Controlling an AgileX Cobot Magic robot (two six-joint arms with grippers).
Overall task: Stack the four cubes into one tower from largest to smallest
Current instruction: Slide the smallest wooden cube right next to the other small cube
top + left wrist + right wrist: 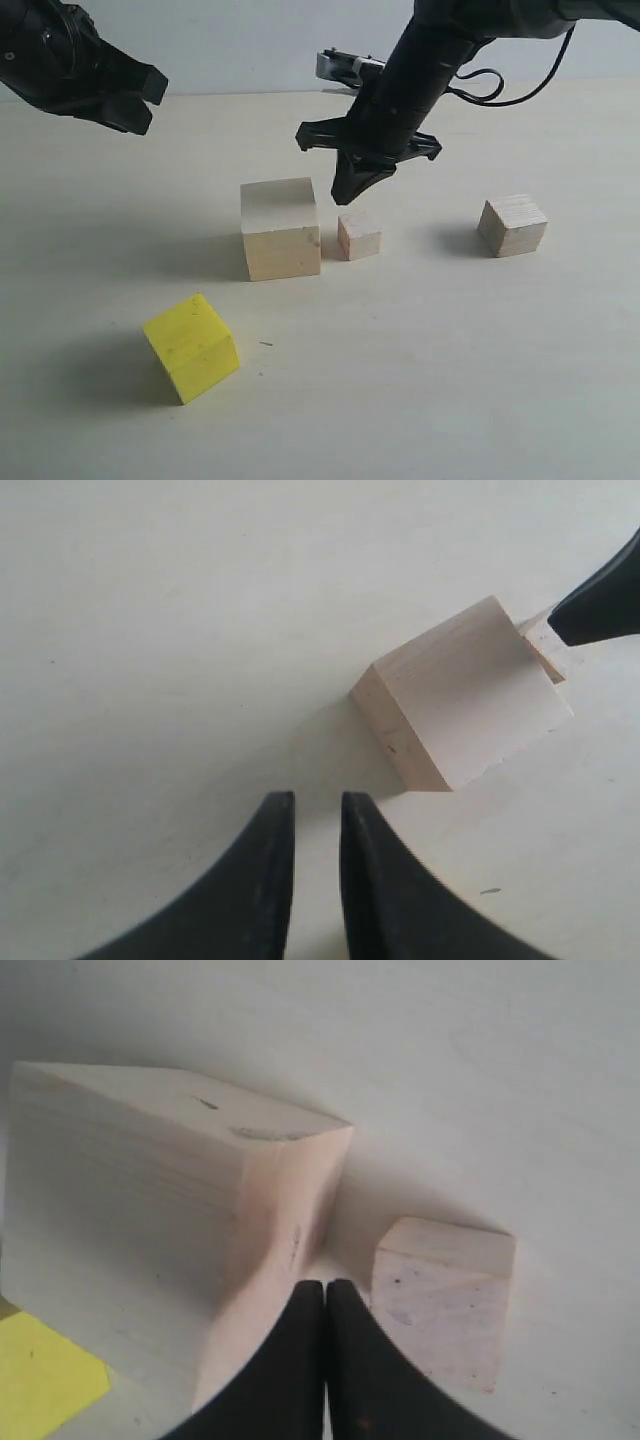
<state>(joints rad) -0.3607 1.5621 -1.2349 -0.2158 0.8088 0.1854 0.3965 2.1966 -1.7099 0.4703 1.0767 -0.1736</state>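
Note:
The large pale wood cube (280,228) stands mid-table, with the small wood cube (359,235) close beside it on its right. Farther right sits the medium wood cube (512,225). The yellow cube (191,346) rests alone at the front left, turned at an angle. My right gripper (348,192) hangs shut and empty just above the gap between the large cube (150,1230) and the small cube (445,1295); its tips (326,1285) touch each other. My left gripper (135,100) hovers high at the back left, holding nothing, its fingers (318,800) nearly together, behind the large cube (470,695).
All cubes stand singly on the pale tabletop (450,380). A corner of the yellow cube (40,1380) shows in the right wrist view. The right arm's black finger (605,600) reaches into the left wrist view beside the small cube (545,645).

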